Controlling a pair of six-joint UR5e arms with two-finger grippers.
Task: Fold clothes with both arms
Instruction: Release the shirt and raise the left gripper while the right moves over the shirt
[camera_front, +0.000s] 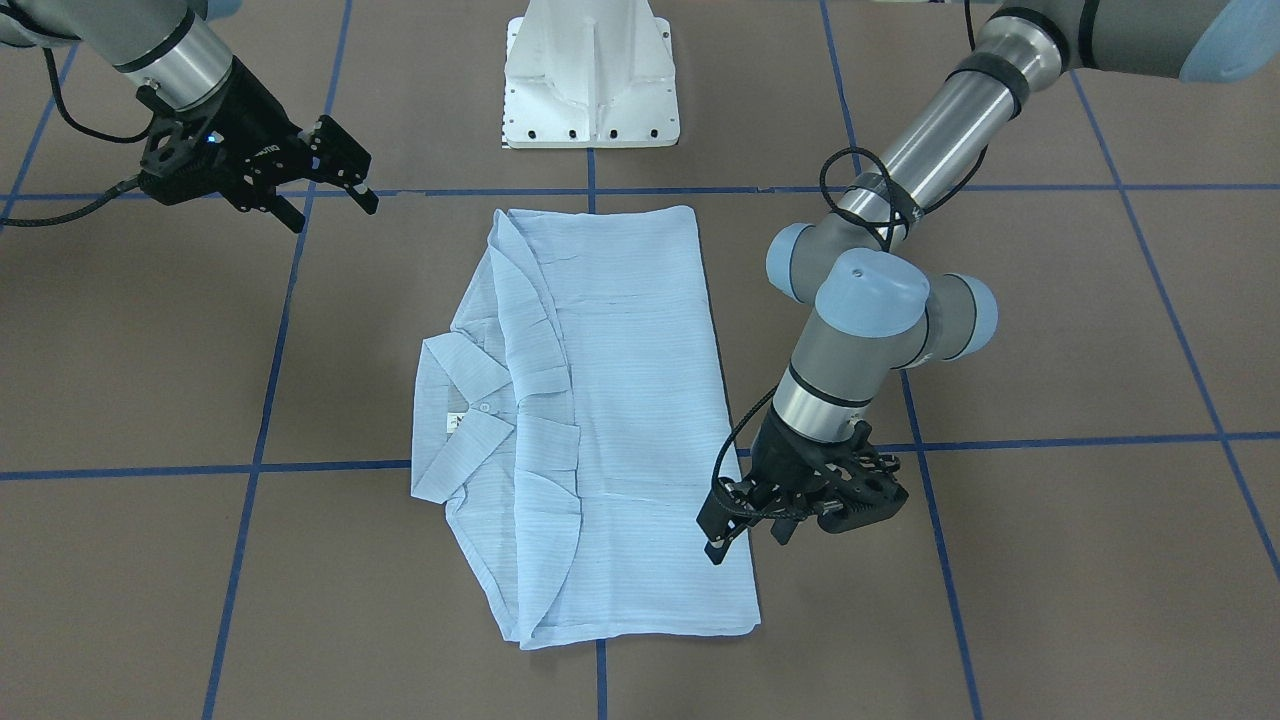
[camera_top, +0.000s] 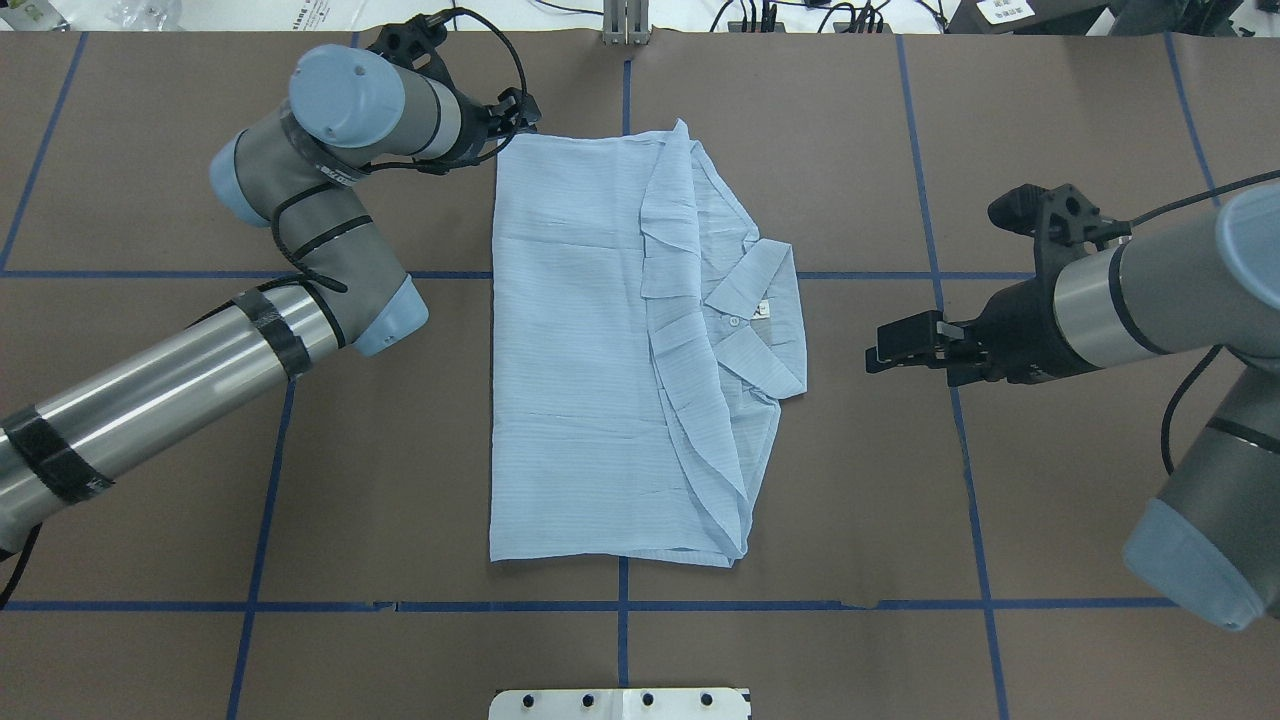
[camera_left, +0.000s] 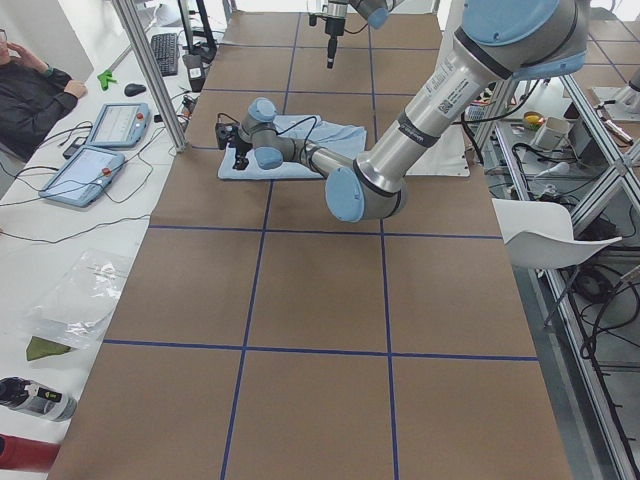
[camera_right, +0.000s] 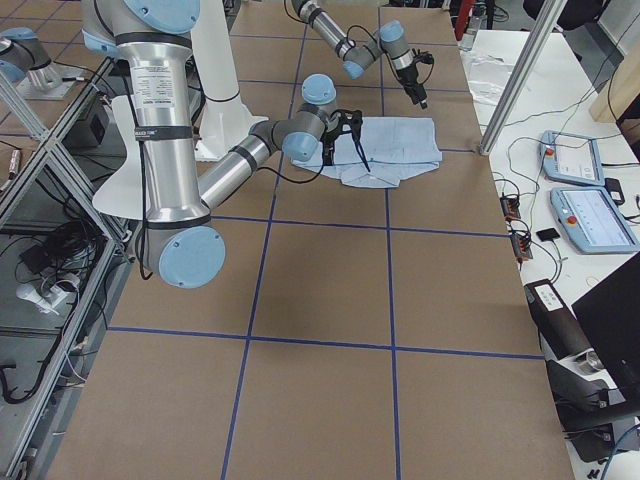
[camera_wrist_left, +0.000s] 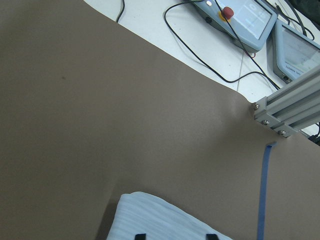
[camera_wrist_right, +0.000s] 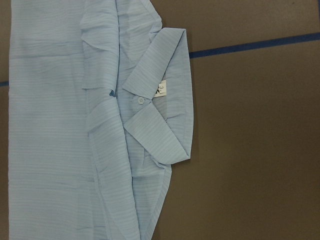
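Nearest the robot, the white base (camera_top: 620, 703) sits at the near edge of the worktop (camera_top: 1050, 500). Just beyond a blue tape line (camera_top: 800, 605), the shirt (camera_top: 590, 350) lies flat in the middle. It is folded into a long panel running near to far, with the collar (camera_top: 755, 300) and its small label (camera_wrist_right: 161, 89) on the right edge. That narrow shape suggests the lengthwise folds are done and a crosswise fold is left.

To the right, level with the collar and well apart from the cloth, the right hand (camera_top: 885, 348) hangs above the worktop. Its fingers are parted and nothing is in them. Its camera looks on the collar, so I judge it is lined up to come in on that side.

Farther off, the left hand (camera_front: 745, 535) is low at the shirt's far left corner. Its fingertips (camera_wrist_left: 140, 236) stand apart with the pale cloth edge between them, released and not pinching. Whether they touch the cloth I cannot tell. Placed so, it looks ready to leave the corner and lift away.
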